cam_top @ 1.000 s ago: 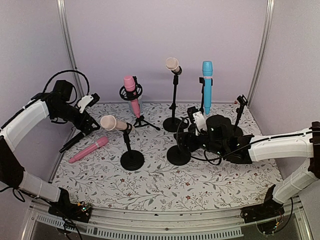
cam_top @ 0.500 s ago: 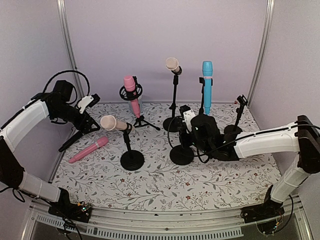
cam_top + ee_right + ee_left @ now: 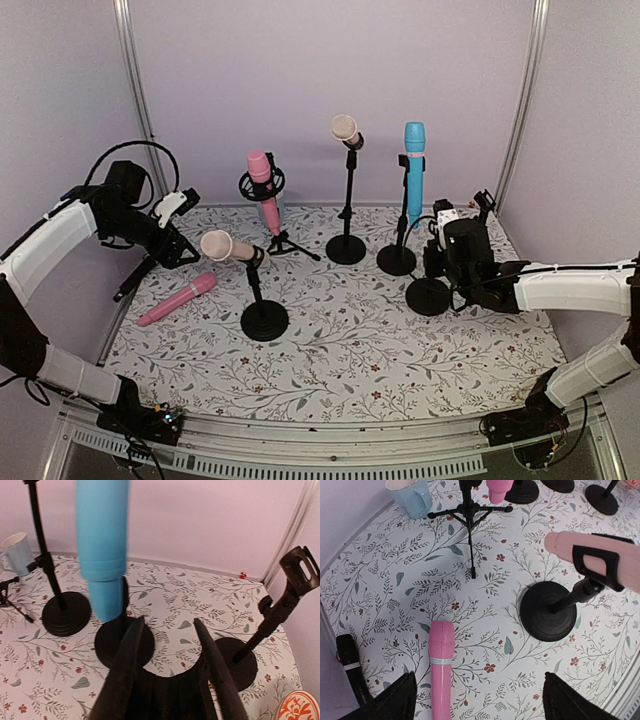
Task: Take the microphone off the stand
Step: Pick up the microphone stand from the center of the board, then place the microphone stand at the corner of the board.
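right claw [image 3: 167, 625]: fingers part-way apart. A dark shape fills the gap lower down: the stand it grips. Sits near the far right corner of the worktop [image 3: 330, 360].
blue microphone [image 3: 102, 540]: upright in its stand, just beyond the right claw tips, near the far edge right of middle. Its round base [image 3: 107, 650] shows behind the left finger.
empty clip stand [image 3: 295, 575]: just right of the right claw, in the far right corner.
black base [image 3: 428, 297]: just below the right claw, part of the stand it grips.
left claw [image 3: 482, 700]: wide, nothing between the fingers. Hangs over the left edge.
pink microphone [image 3: 441, 675]: lies flat under the left claw, off any stand.
black microphone [image 3: 351, 667]: lies flat along the left edge.
beige microphone [image 3: 590, 555]: tilted in the clip of a short stand with disc base [image 3: 548, 611], left of middle.
tripod microphone [image 3: 260, 170]: pink, upright in a ring mount, far edge left of middle.
tall-stand microphone [image 3: 345, 128]: beige, clipped on, far edge at middle.
mug [image 3: 410, 495]: pale blue, beside the tripod feet.
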`<state>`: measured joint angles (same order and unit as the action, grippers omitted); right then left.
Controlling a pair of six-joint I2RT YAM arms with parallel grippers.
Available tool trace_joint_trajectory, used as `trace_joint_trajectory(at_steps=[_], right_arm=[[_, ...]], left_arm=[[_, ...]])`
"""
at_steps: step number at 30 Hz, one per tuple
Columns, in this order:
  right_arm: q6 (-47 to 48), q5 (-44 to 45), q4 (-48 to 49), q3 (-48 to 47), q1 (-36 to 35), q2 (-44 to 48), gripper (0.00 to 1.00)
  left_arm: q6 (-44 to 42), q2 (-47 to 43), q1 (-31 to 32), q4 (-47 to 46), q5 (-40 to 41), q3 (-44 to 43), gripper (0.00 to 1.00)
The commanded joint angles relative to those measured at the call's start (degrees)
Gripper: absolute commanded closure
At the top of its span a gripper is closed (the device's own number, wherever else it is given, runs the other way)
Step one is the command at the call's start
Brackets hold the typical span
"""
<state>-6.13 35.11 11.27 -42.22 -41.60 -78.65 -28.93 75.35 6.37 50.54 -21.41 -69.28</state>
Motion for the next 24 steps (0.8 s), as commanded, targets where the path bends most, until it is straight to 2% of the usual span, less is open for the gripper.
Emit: trace_joint_trajectory(at_steps=[1, 8, 12, 14, 17, 19, 24], right_arm=[[3.33, 5.09, -2.78, 1.10, 6.54, 1.46, 0.93], [-1.18, 10.19, -6.56, -1.12, 12.14, -1.40, 0.92], [-6.27, 12.61, -10.27, -1.51, 13.35, -0.43, 0.84], [-8.34, 13.47, -12.20, -1.55, 13.96, 0.50, 0.74], [-11.15, 14.73, -14.93, -1.44, 14.64, 1.86, 0.68], [-12.86, 14.72, -16.51, -1.70, 14.97, 2.81, 0.53], [-13.57, 13.34, -19.98, -3.47, 14.70, 5.18, 0.28]], left_arm=[[-0.86, -1.35, 0.72, 1.07, -0.72, -0.69, 0.12], [-1.12, -1.69, 0.70, 1.09, -1.29, -0.19, 0.12], [-1.39, -1.88, 0.69, 1.26, -1.38, 0.06, 0.12], [-1.48, -1.88, 0.74, 1.31, -1.63, 0.19, 0.12], [-1.49, -1.88, 0.68, 1.24, -2.19, 0.33, 0.12], [-1.48, -1.88, 0.82, 1.33, -2.52, 0.37, 0.12], [-1.79, -2.05, 0.84, 1.83, -3.48, 0.45, 0.12]])
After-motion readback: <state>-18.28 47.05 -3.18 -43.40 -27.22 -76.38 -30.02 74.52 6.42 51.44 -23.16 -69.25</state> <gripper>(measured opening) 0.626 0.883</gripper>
